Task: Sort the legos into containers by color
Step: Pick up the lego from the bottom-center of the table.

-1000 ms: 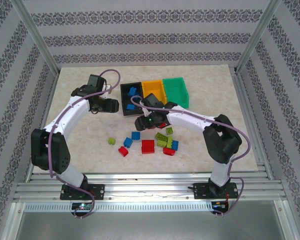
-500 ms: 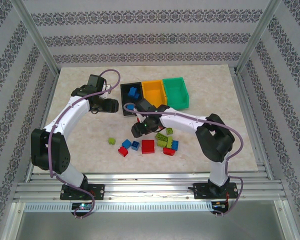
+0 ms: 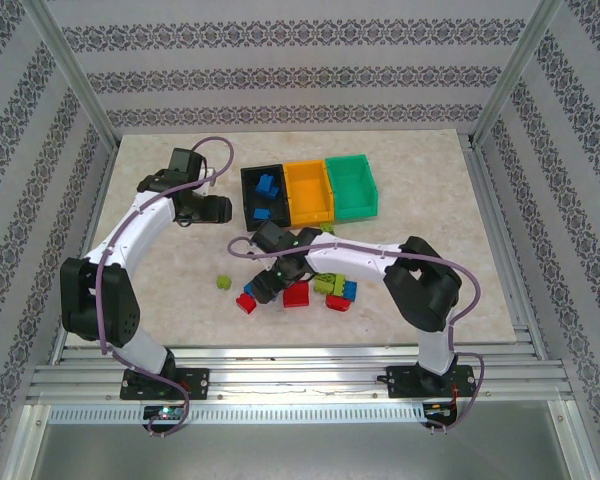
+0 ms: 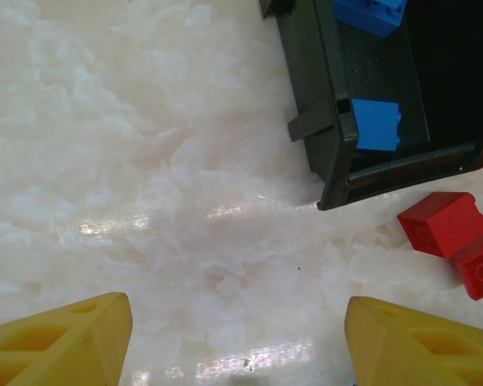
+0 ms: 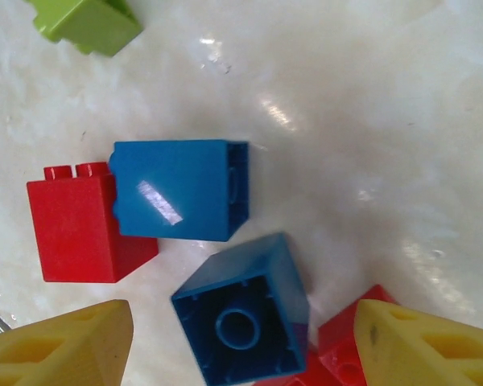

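Hanging over the loose legos (image 3: 310, 292) at the near middle of the worktop (image 3: 430, 180), your right hand (image 5: 241, 354) stands open. A blue brick (image 5: 237, 322), hollow side up, sits between its fingertips and touches neither. At that brick's 11 o'clock, a second blue brick (image 5: 181, 189) touches a red one (image 5: 76, 229). Farther off, your left hand (image 4: 241, 338) is open and empty; the black bin (image 4: 322, 121) at its 1 o'clock holds blue bricks (image 4: 377, 125). The orange-yellow bin (image 3: 310, 195) and the green bin (image 3: 352, 190) adjoin it toward 3 o'clock.
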